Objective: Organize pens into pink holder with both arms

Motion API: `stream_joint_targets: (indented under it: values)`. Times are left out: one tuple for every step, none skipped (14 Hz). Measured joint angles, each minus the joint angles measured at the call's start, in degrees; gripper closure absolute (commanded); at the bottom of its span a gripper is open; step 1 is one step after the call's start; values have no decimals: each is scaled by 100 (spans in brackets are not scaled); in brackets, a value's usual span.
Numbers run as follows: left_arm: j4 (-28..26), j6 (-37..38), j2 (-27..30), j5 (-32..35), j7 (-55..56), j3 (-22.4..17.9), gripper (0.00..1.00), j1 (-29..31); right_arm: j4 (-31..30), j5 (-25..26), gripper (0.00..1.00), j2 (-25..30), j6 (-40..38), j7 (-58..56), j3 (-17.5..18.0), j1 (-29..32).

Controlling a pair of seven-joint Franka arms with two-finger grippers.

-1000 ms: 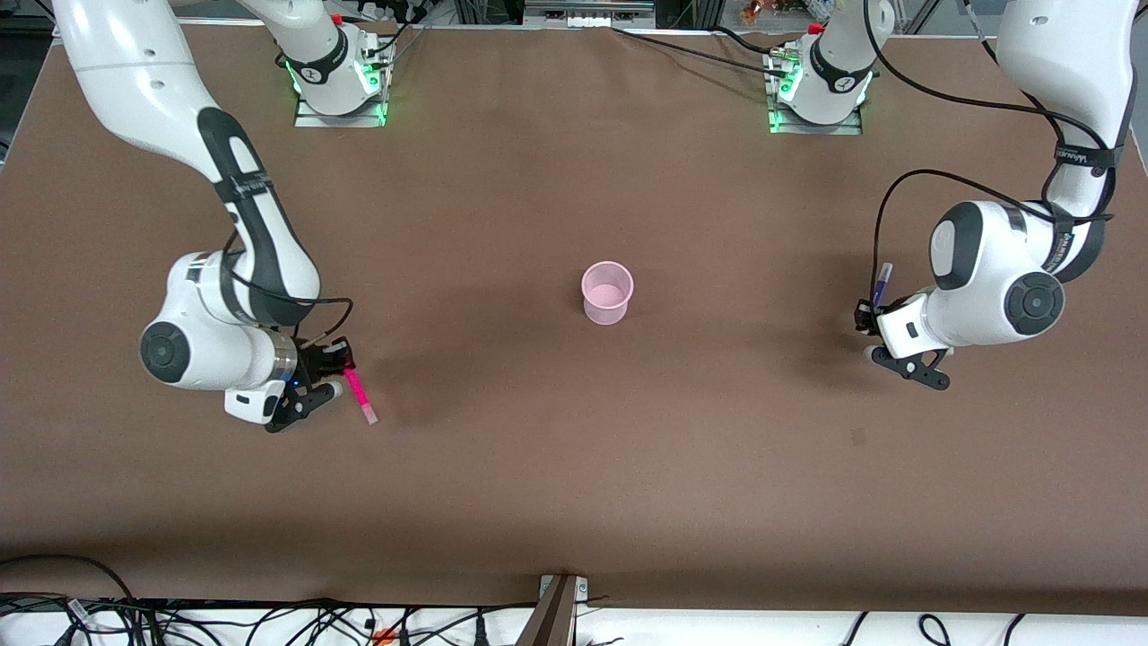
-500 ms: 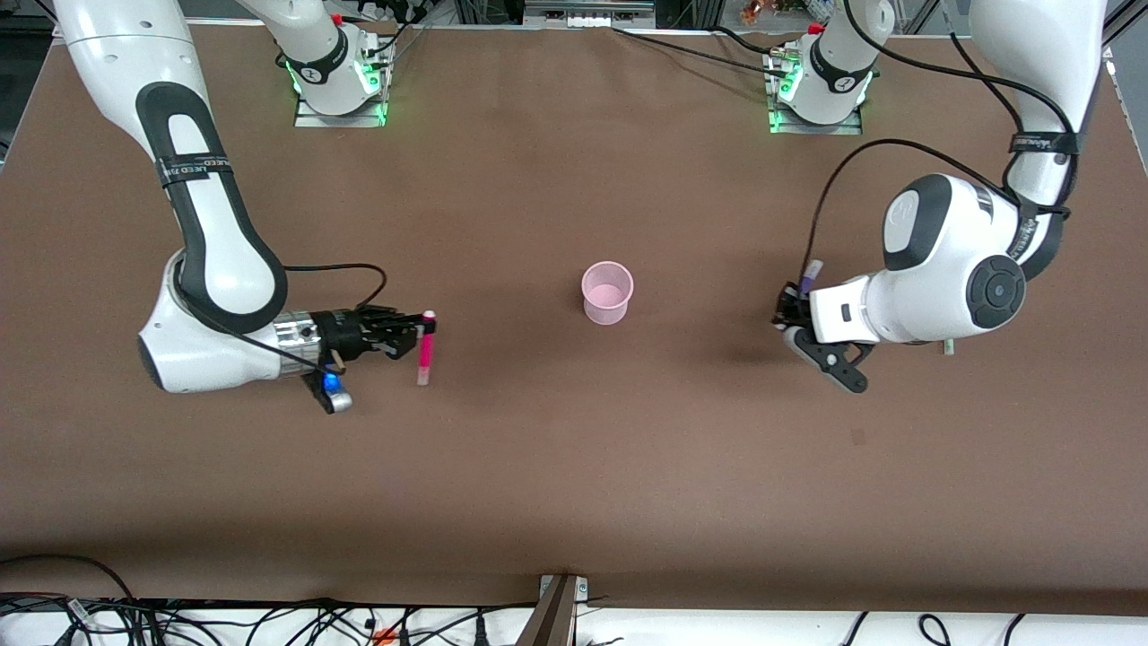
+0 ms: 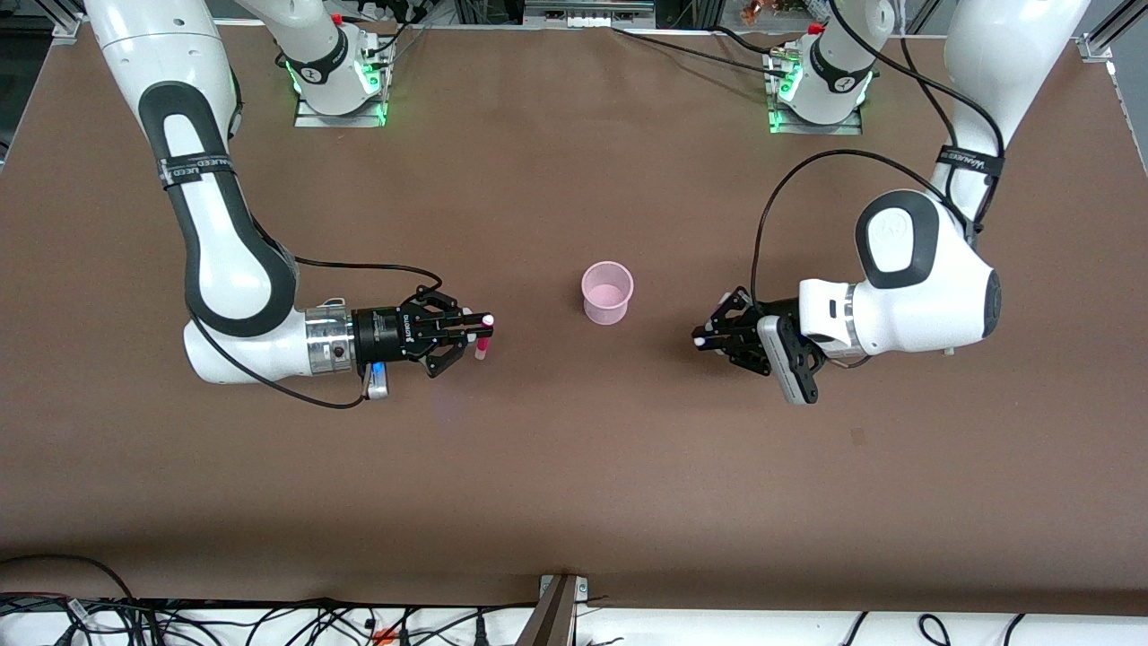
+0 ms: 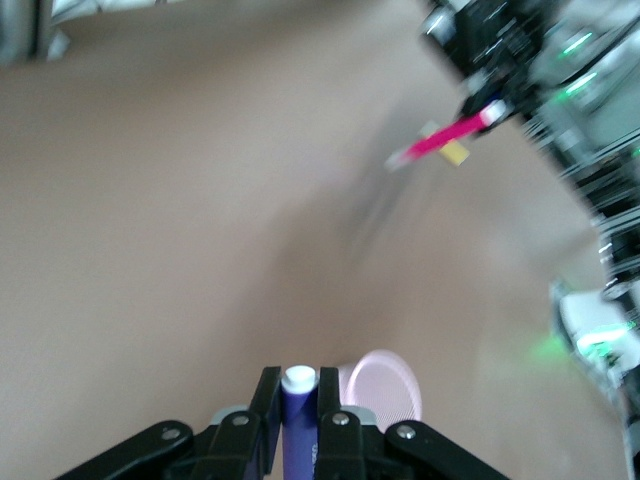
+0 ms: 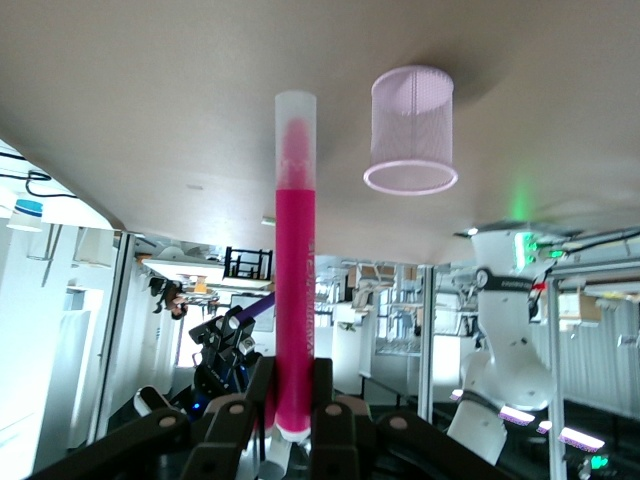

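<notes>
Right gripper (image 3: pixel 475 335) up over the brown table (image 3: pixel 574 467), toward the right arm's end, fingers clamped on the magenta pen (image 3: pixel 482 344). Pen upright in the grip, hanging tip-down. Seen plainly in the right wrist view: magenta pen (image 5: pixel 294 270) pinched at one end between the black fingers (image 5: pixel 325 400), pale clear cap at the free end.

Left gripper (image 3: pixel 708 339) up over the table toward the left arm's end, closed on the dark purple pen (image 3: pixel 698 340). Only a white pen end visible at the fingertips in the front view. In the left wrist view, purple pen (image 4: pixel 298 420) squeezed between the two fingers (image 4: pixel 266 415), white end cap facing the camera.

Pink holder (image 3: pixel 607 292) upright on the table at mid-table, between the two grippers, apart from both. Open mouth up. In the left wrist view, pink holder (image 4: pixel 380 388) partly cut off by the gripper's fingers; in the right wrist view, pink holder (image 5: pixel 411 130) whole.

Most of the purple pen's barrel hidden by the left gripper in the front view. Left wrist view smeared, the right gripper and its pen (image 4: pixel 450 135) blurred but still visible there. Yellow pen not to be made out for certain in any view.
</notes>
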State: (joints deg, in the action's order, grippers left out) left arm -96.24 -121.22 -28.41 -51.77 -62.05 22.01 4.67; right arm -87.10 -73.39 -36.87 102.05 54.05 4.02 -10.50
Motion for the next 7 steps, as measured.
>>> stream_joint_targets:
  values:
    - [-4,16,-38,-558,-594,20,100,-10,9,-33,100,2,-1,70,14,0]
    - [-10,21,-74,-1034,-1172,74,100,-27,23,-44,100,4,-1,159,32,0]
    - [-16,21,-110,-1379,-1768,131,100,-65,55,-75,100,5,0,267,54,1]
    - [-30,21,-145,-1609,-2396,175,100,-122,89,-160,100,6,9,414,91,1]
    - [-95,27,-170,-1831,-2990,219,100,-180,116,-265,100,9,28,550,127,0]
    - [-258,32,-182,-2144,-3569,313,100,-202,136,-329,100,17,61,663,148,0]
    - [-515,23,-193,-2580,-4265,456,100,-208,151,-361,100,32,104,755,162,1]
